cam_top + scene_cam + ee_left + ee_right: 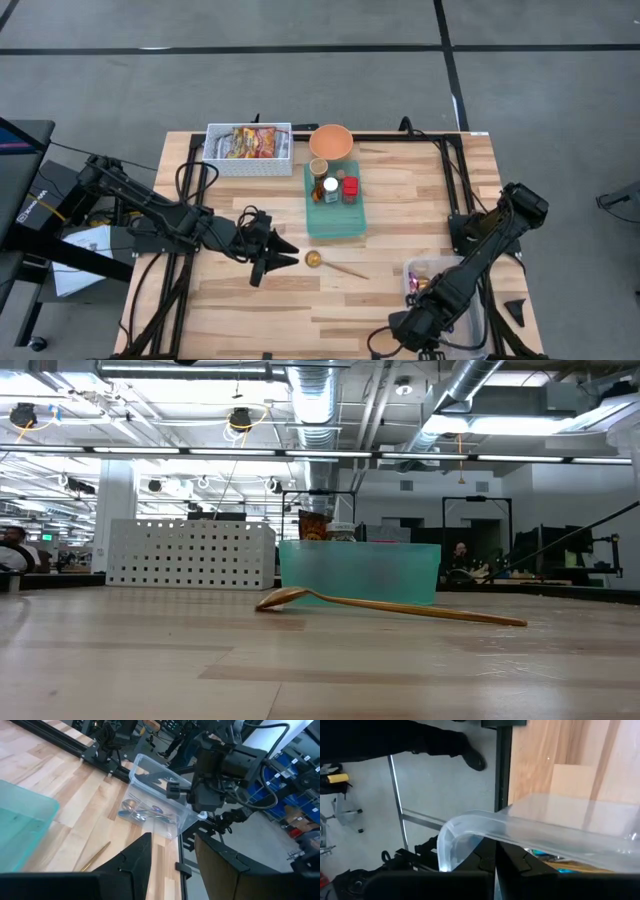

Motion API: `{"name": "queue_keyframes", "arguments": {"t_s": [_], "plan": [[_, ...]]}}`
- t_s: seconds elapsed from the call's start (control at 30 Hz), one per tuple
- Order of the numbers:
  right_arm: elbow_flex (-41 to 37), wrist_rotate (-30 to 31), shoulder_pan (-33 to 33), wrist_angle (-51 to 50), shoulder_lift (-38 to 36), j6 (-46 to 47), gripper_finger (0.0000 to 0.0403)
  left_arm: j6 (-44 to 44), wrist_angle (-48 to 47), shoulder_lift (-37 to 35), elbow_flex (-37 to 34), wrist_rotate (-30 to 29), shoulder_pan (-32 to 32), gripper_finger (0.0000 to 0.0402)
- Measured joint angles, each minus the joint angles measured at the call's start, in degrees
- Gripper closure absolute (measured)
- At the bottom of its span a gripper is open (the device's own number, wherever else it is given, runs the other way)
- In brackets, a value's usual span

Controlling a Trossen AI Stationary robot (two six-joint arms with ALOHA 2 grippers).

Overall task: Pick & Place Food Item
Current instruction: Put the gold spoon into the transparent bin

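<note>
even overhead light, perhaps slight blur

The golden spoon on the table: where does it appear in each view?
High view: golden spoon lies just below the green tray.
Low view: spoon at centre, before the tray.
Left wrist view: only its handle, beside the tray.
Right wrist view: not in it.
Shared landmark: the tray.

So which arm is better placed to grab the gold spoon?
Left. Its gripper hovers open just beside the gold spoon at mid-table, while the right gripper sits by the clear bin at the table's corner.
</note>
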Motion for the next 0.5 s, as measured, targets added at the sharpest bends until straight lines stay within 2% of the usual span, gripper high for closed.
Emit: {"name": "queue_keyframes", "arguments": {"t_s": [0.17,0.3,0.4,0.5], "plan": [[0.0,-1.9,0.1,-2.0,-0.8,1.8,0.0403,1.6,-0.4,0.0,0.0,0.0,0.0,0.0257],[0.0,-1.0,0.2,-7.6,-3.6,4.0,0.0400,2.0,-0.4,0.0,0.0,-0.1,0.2,0.0257],[0.0,3.1,0.1,-14.3,-7.6,5.5,0.0392,2.9,-1.0,0.0,0.0,-0.3,0.2,0.0257],[-0.1,11.5,-1.1,-17.4,-13.2,8.3,0.0380,4.4,-1.3,0.0,0.0,-2.0,0.2,0.0257]]}}
